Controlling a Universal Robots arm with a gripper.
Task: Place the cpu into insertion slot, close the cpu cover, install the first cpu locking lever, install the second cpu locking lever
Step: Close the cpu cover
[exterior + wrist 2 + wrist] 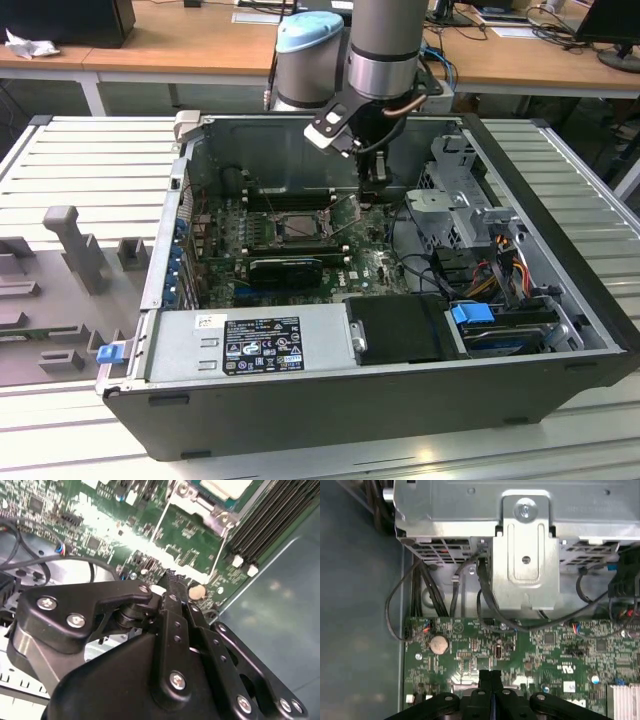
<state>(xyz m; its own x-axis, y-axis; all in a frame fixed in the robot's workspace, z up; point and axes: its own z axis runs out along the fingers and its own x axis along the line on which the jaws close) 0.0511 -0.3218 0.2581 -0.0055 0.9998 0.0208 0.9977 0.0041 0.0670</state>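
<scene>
Cpu is found seated in the insertion slot, inside the open tower case, which is laid on its side on a slatted metal table. The arm is seen reaching down into the case, over the green motherboard. A silvery drive bracket is noted beyond the board's edge. The gripper is held close above the board, to the exterior view's right of the slot and apart from it, with fingers pressed together and nothing between them. The cpu cover is seen as a silvery frame around the pale chip; whether it is latched cannot be told. A coin cell is seen near the fingertips
</scene>
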